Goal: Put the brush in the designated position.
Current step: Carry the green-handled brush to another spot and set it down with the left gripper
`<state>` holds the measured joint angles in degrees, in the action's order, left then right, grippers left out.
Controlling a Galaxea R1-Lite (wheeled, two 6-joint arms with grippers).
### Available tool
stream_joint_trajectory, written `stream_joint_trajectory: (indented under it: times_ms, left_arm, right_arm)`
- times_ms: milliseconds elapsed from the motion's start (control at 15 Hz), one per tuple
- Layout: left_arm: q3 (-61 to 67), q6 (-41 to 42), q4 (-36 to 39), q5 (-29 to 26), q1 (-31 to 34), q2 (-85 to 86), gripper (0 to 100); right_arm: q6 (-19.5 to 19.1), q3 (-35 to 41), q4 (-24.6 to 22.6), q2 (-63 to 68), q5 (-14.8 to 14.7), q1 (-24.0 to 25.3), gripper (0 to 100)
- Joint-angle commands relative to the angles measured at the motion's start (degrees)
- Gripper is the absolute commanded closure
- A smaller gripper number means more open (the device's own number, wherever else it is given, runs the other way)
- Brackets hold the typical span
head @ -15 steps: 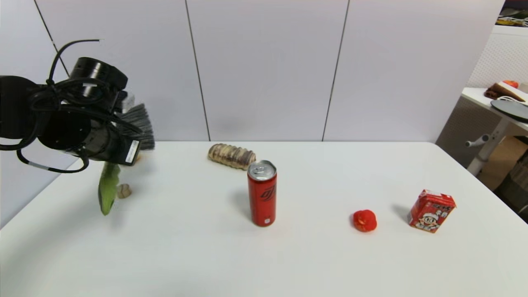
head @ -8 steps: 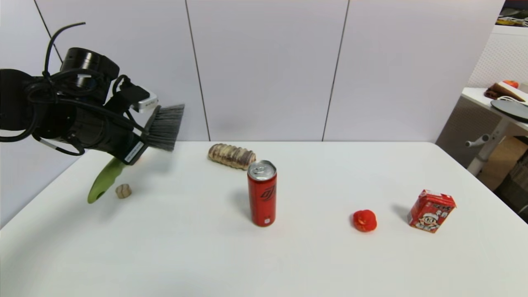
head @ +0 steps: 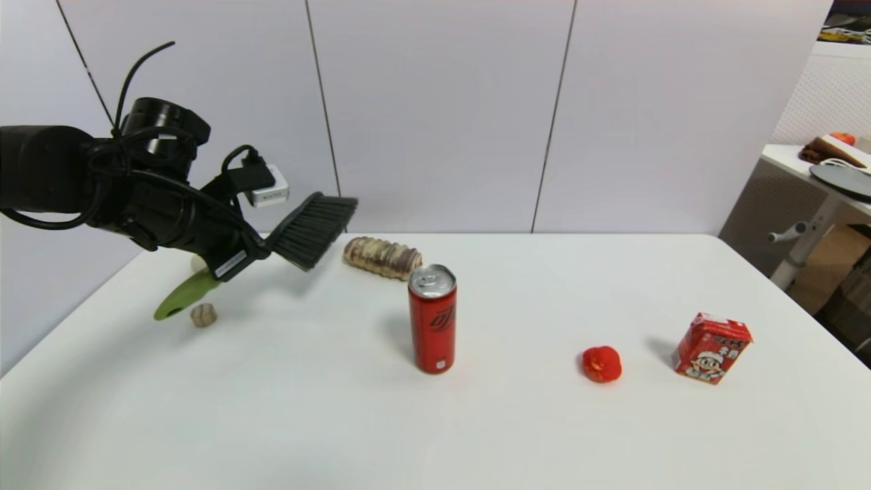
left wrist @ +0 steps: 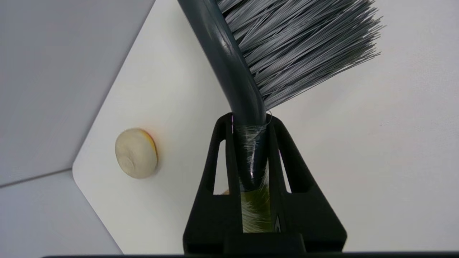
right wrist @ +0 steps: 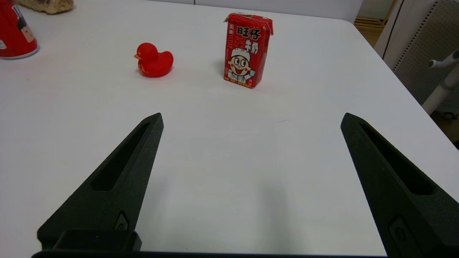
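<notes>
My left gripper (head: 239, 257) hangs above the table's far left part, shut on the neck of the brush (head: 309, 231). The brush is off the table and tilted. Its black bristles point right toward the bread roll, and its lime-green handle (head: 178, 301) slopes down to the left. In the left wrist view the two fingers of the gripper (left wrist: 249, 121) clamp the dark grey neck just below the bristles (left wrist: 297, 46). No mark for the designated position shows on the white table (head: 306, 408). My right gripper (right wrist: 252, 118) is open over bare tabletop and is out of the head view.
A red can (head: 432, 320) stands mid-table, with a bread roll (head: 382, 257) behind it. A red toy duck (head: 601, 363) and a red milk carton (head: 711, 347) sit to the right. A small round shell-like piece (head: 203, 314) lies under the handle, and a pale bun (left wrist: 136, 153) sits near the table's corner.
The left arm has swung the brush to the right and turned it flatter. The bristle end now reaches near the bread roll, and the handle tip has risen.
</notes>
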<state>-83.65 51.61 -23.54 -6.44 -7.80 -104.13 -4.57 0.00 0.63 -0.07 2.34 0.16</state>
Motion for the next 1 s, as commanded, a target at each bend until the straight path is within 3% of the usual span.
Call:
stream_joint_trajectory:
  times_ms: [67,267,467,1000]
  left_arm:
    - [-2.83,9.56,-0.63,-5.52,0.42,-4.24,100]
    - [-4.5,17.55,-1.51,-10.26,0.59,-6.87,100]
    - [-8.11,23.18,-7.92,-14.92,0.59,-9.33,100]
    - [-12.41,37.24,-16.36,-19.4,3.93,-10.92,100]
  right_arm:
    - [0.0,0.09,-0.02,0.07,0.03,0.02,0]
    - [0.0,0.09,-0.02,0.07,0.03,0.02,0]
    - [-0.09,0.09,-0.02,0.07,0.03,0.02,0]
    - [0.0,0.09,-0.02,0.07,0.03,0.02,0]
